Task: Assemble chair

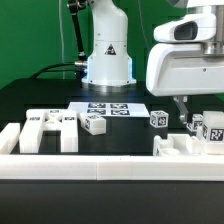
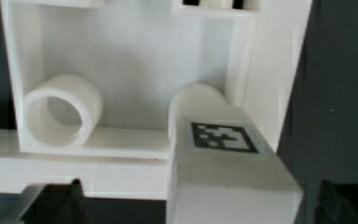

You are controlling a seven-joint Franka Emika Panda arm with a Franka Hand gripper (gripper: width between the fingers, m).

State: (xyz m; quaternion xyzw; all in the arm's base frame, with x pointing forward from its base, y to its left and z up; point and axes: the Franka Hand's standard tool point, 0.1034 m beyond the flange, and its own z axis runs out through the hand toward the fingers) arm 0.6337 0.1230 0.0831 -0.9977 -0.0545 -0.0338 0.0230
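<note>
Alignment matters for this pick: the gripper (image 1: 186,108) is best centred over the tagged leg (image 2: 220,140) so that both fingers (image 2: 48,203) pass its sides evenly and the neighbouring panel (image 2: 140,50) is not nudged. The fingers are spread wide; nothing is held or touched. The chair (image 1: 50,128) is unbuilt, its loose parts spread across the table (image 1: 30,100), some under the gripper.

The black table (image 1: 30,95) bears the marker board (image 1: 108,109) and scattered white chair parts (image 1: 50,128); one small tagged leg (image 1: 159,118) stands upright between the fingers (image 1: 183,110).
</note>
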